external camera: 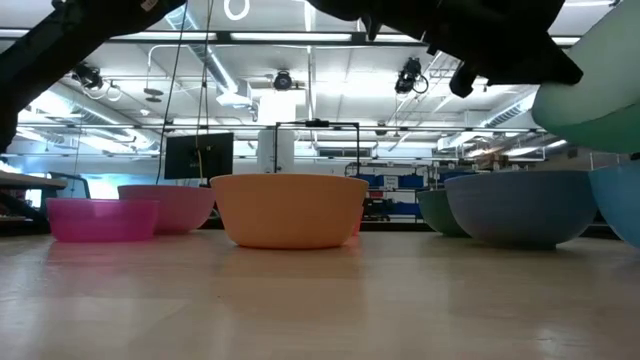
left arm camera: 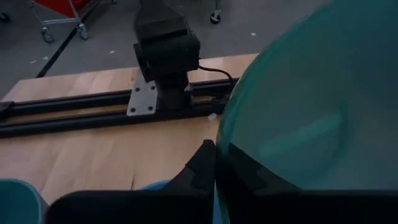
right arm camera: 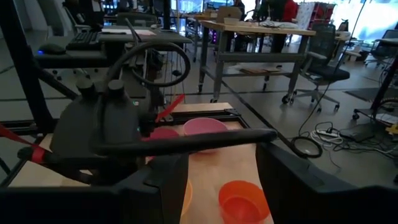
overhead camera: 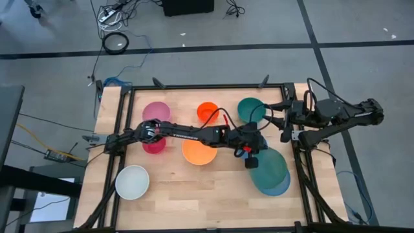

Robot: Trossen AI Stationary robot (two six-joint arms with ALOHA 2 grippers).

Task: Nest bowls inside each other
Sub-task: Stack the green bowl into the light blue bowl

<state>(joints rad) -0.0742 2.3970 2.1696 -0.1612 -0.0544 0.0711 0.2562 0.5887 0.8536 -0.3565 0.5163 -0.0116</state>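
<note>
My left gripper point(overhead camera: 253, 157) reaches across the table from the left and is shut on a teal bowl point(overhead camera: 268, 167). That bowl hangs tilted point(external camera: 600, 95) over a blue bowl point(external camera: 520, 205), whose rim point(overhead camera: 282, 188) peeks out beneath it. Another blue bowl's wall point(external camera: 626, 205) shows at the right edge of the low view. My right gripper point(overhead camera: 284, 123) waits open at the table's right edge, raised, with nothing between its fingers point(right arm camera: 158, 186). My left gripper pinches the teal bowl's rim point(left arm camera: 216, 163) on the side toward the table's left. One finger point(left arm camera: 198, 169) is outside the wall; the other point(left arm camera: 249, 177) shows through it from inside. The fingers come from the left, slanting down. The bowl is tilted and clear of the blue bowl.
Standing on the table are a yellow-orange bowl point(overhead camera: 198, 153), an orange-red bowl point(overhead camera: 208, 113), a dark green bowl point(overhead camera: 250, 109), a pink bowl point(overhead camera: 155, 111), a magenta bowl point(overhead camera: 154, 145) and a white bowl point(overhead camera: 132, 182). A black frame rail point(overhead camera: 207, 86) borders the tabletop.
</note>
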